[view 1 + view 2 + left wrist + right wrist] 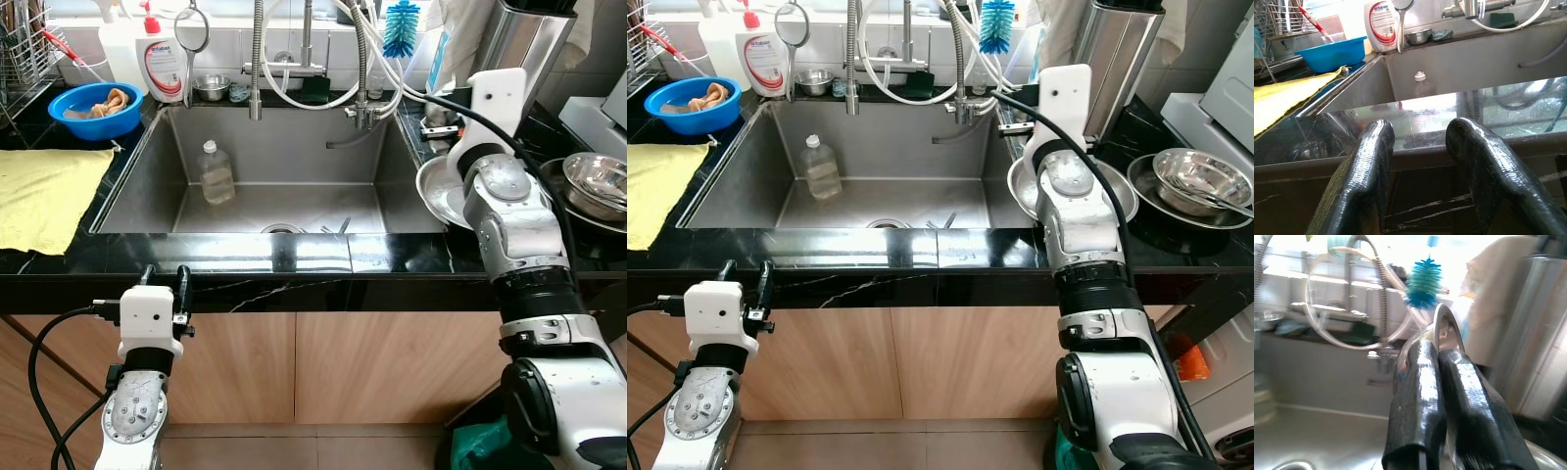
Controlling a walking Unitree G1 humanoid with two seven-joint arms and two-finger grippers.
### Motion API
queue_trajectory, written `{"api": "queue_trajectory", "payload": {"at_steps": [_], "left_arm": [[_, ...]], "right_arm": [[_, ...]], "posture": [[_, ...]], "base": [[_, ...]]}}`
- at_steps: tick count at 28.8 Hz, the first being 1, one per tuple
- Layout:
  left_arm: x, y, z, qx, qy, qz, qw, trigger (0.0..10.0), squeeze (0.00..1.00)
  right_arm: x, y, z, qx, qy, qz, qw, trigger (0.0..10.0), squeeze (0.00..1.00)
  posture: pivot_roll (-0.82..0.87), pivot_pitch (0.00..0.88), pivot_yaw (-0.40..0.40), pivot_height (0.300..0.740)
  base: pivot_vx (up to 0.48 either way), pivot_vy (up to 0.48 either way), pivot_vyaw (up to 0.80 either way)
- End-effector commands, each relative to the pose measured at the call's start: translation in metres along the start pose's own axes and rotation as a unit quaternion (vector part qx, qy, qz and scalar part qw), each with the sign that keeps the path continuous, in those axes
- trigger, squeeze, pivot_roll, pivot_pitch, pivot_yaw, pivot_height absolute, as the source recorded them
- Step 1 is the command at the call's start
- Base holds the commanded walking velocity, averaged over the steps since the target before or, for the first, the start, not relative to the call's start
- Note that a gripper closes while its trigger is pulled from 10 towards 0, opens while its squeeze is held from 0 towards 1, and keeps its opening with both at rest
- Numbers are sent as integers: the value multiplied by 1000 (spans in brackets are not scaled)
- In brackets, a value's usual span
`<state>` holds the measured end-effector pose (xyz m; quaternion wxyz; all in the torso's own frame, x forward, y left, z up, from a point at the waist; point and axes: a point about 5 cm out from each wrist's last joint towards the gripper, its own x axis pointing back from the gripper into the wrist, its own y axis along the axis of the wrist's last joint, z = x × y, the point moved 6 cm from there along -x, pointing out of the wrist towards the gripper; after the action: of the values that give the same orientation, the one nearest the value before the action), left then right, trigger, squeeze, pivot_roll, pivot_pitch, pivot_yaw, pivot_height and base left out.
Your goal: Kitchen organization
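Note:
My right gripper (1439,352) is shut on a steel utensil, like a large spoon or ladle, held tilted over the counter just right of the sink (279,147). In the eye views the arm's white wrist mount (497,98) covers the fingers. My left gripper (165,282) hangs low in front of the counter's front edge, open, with nothing between its fingers (1369,166). A clear plastic bottle (216,174) with a white cap stands in the sink basin.
A blue bowl (95,110) and a yellow cloth (44,196) lie on the left counter beside a dish rack (24,49). Detergent bottles (164,59), a small steel bowl (212,86) and a blue brush (400,27) line the back. Stacked steel bowls (596,181) sit far right.

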<state>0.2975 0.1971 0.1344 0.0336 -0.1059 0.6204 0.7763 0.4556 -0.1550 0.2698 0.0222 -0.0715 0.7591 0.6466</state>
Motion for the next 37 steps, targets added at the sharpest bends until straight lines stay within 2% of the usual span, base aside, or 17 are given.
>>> {"api": "queue_trajectory", "payload": {"at_steps": [1,4,6,8,12,13,16,23,27,28,29,30,34,35,36,37], "left_arm": [[10,-27,-15,2,-30,56,998,10000,0],[9,-28,-14,2,-29,55,998,10000,0],[9,-28,-14,1,-27,54,998,10000,0],[9,-28,-14,1,-27,54,998,10000,0],[10,-28,-13,1,-26,55,998,10000,0],[10,-28,-13,1,-26,55,998,10000,0],[10,-28,-14,1,-26,54,998,10000,0],[11,-28,-14,1,-29,52,998,10000,0],[12,-28,-15,0,-31,52,998,10000,0],[12,-28,-15,0,-32,51,998,10000,0],[12,-28,-15,0,-32,51,998,10000,0],[12,-28,-15,0,-32,51,998,10000,0],[11,-27,-15,1,-32,51,998,10000,0],[11,-27,-16,1,-33,51,998,10000,0],[11,-27,-16,1,-33,51,998,10000,0],[11,-27,-16,1,-33,51,998,10000,0]], "right_arm": [[-3,14,16,5,38,-21,999,10000,0],[3,2,58,-3,151,-7,989,10000,0],[8,-10,78,-10,201,8,980,10000,0],[9,-19,81,-8,205,22,978,10000,0],[15,-42,95,-8,246,60,967,10000,0],[15,-42,95,-8,246,60,967,10000,0],[16,-61,95,-21,248,90,964,10000,0],[18,-97,82,-52,207,152,965,10000,0],[19,-106,79,-64,194,163,965,10000,0],[19,-107,79,-68,192,164,965,10000,584],[19,-107,79,-68,192,163,965,10000,584],[18,-106,79,-68,191,163,965,10000,1000],[17,-106,78,-67,187,164,966,10000,996],[17,-107,78,-66,184,165,967,10000,965],[17,-107,77,-61,182,165,967,10000,35],[17,-107,77,-61,182,165,967,10000,35]], "posture": [[-29,0,-64,740],[-27,0,-66,740],[-23,0,-67,740],[-21,0,-66,740],[-22,0,-67,740],[-22,0,-67,740],[-22,0,-68,740],[-14,0,-63,740],[-9,0,-61,740],[-11,0,-60,740],[-11,0,-60,740],[-11,0,-60,740],[-14,0,-59,740],[-12,0,-60,740],[-11,0,-61,740],[-11,0,-61,740]], "base": [[0,0,0],[0,0,0],[0,0,0],[0,0,0],[0,0,0],[0,0,0],[0,0,0],[0,0,0],[0,0,0],[0,0,0],[0,0,0],[0,0,0],[0,0,0],[0,0,0],[0,0,0],[0,0,0]]}}
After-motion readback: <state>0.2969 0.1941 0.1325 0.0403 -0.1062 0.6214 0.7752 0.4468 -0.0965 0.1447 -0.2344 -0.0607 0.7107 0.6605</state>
